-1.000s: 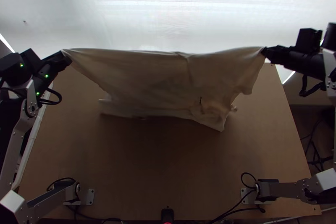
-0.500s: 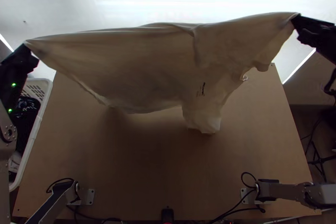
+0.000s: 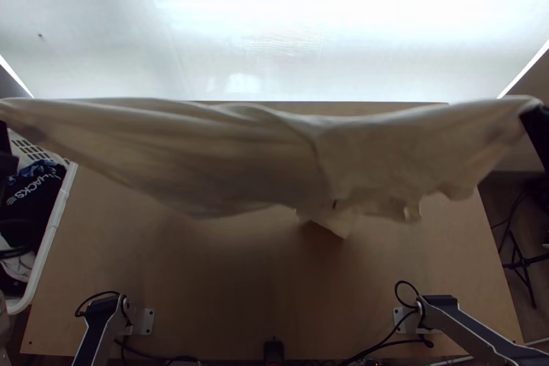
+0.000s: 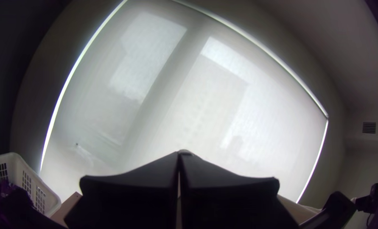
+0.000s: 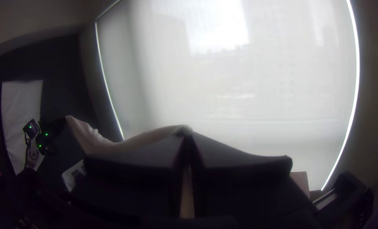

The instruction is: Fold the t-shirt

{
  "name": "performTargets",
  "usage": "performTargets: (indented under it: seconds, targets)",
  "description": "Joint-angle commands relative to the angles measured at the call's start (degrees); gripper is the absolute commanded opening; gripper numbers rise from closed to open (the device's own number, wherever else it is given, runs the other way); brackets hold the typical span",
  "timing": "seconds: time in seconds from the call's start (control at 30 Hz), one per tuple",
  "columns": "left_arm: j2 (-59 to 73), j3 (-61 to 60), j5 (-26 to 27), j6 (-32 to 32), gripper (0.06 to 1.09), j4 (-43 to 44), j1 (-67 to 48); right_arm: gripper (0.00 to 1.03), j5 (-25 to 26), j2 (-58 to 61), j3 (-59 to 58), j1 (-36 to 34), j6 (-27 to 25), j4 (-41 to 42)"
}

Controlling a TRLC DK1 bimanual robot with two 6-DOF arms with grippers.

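T-shirt (image 3: pixel 226 153) hangs stretched sideways over the table (image 3: pixel 206 318), one upper end in each gripper, middle sagging, a lower flap dangling right of centre. Left gripper (image 3: pixel 5 153), top view's left edge: fingers together, clamped on a shirt corner. Right gripper (image 3: pixel 537 126), right edge: fingers together on the opposite corner. Shirt blocks the view of part of the table's far half.

Around: pale blind (image 3: pixel 274 29) beyond the far edge; arm bases with looped cables (image 3: pixel 410 304) at the near corners; small black device (image 3: pixel 273 351) at the near edge between them; black stand (image 3: pixel 523 263) on the floor, right.

White basket (image 3: pixel 53 225), just beside the table's left edge, holds dark clothes (image 3: pixel 34 198) with white lettering, a bit of blue and some white cloth.

Basket's left side is cut off, both grippers partly too. Shirt is blurred; sleeves and hem hard to sort out. Can't tell if the flap touches the table.
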Motion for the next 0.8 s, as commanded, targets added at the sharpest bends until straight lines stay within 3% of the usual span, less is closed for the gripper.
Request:
performTargets:
  seconds: [0.0,0.33,0.47,0.6,0.77]
  targets:
    - [-5.1,3.2,1.5,-0.3,0.09,-3.9,0.3,0.03,-0.5,-5.5,2.1,3.0,-0.7,-7.0]
    - [-7.1,6.7,0.6,-0.3,0.09,-4.1,0.2,0.03,0.2,-8.6,3.6,4.7,-4.9,-8.4]
    - [-7.3,8.8,0.8,-3.0,0.09,-10.0,-0.6,0.03,0.5,-9.1,3.1,6.1,-4.9,-9.7]
    - [-7.8,8.5,1.2,-3.5,0.09,-18.0,-1.9,0.03,0.4,-11.6,-5.5,7.5,-4.9,-10.3]
    - [-8.3,2.3,5.4,-0.6,0.09,-26.9,-3.9,0.03,0.4,-13.3,-19.3,8.3,-5.1,-10.2]
